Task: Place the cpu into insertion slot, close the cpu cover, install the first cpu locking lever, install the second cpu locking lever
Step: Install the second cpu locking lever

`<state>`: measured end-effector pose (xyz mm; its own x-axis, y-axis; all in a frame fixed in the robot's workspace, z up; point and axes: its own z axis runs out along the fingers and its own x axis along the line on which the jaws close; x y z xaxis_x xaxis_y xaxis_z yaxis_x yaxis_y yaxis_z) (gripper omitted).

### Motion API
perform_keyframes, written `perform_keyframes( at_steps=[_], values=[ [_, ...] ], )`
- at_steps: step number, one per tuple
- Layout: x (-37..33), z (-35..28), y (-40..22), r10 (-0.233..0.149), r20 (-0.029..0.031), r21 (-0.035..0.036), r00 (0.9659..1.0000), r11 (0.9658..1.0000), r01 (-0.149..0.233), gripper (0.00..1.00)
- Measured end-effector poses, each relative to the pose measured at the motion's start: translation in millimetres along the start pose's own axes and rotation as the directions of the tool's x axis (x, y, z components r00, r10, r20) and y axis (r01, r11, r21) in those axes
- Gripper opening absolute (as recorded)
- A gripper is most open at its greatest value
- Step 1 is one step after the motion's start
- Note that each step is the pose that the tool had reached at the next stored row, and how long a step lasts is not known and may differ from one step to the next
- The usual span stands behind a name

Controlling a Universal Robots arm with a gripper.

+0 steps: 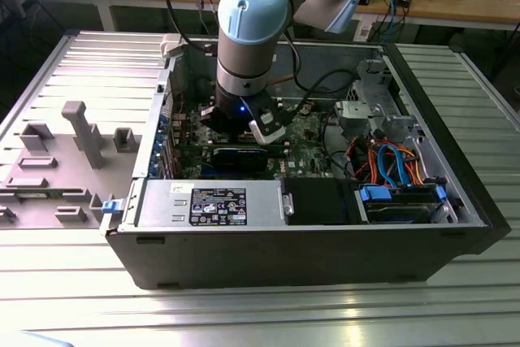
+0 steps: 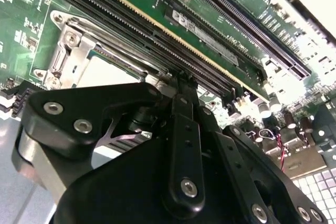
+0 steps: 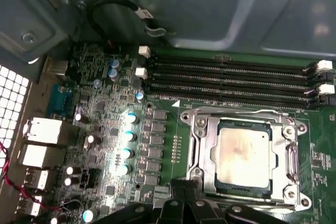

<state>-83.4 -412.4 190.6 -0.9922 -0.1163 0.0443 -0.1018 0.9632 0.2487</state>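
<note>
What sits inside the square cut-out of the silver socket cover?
The silvery-tan square cpu lies inside the thin silver metal cover frame. The socket beneath is covered; the black claw hides the frame's nearest edge.

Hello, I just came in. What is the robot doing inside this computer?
A single robot arm reaches down into an open computer case over the green motherboard. The cpu already sits in the insertion slot, and the cpu cover lies closed around it. The pincer is right at the edge of the socket, beside the row of memory slots.
</note>
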Motion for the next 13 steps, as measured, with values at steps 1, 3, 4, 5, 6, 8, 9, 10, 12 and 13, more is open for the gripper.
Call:
perform_keyframes(
  at_steps=[1,3,4,5,6,8,9,10,12,13],
  values=[
    [-0.1,0.1,0.1,0.000,0.0002,-0.0002,1.0000,1.0000,0.000,0.11],
    [-0.1,0.1,0.1,0.000,0.0003,-0.0002,1.0000,1.0000,0.000,0.11],
    [-0.1,0.1,0.1,0.000,0.0002,-0.0002,1.0000,1.0000,0.000,0.11],
    [-0.1,0.2,0.1,0.000,0.0003,-0.0002,1.0000,1.0000,0.000,0.11],
    [-0.1,0.2,0.1,0.000,0.0003,-0.0002,1.0000,1.0000,0.000,0.11],
    [-0.1,0.2,0.1,0.000,0.0003,-0.0002,1.0000,1.0000,0.000,0.11],
    [-0.1,0.2,0.1,0.000,0.0003,-0.0003,1.0000,1.0000,0.000,0.11],
    [-0.1,0.2,0.1,0.000,0.0003,-0.0003,1.0000,1.0000,0.000,0.11],
    [-0.1,0.2,0.1,0.000,0.0003,-0.0003,1.0000,1.0000,0.000,0.11],
    [-0.1,0.2,0.1,0.000,0.0003,-0.0003,1.0000,1.0000,0.000,0.11]
  ],
)
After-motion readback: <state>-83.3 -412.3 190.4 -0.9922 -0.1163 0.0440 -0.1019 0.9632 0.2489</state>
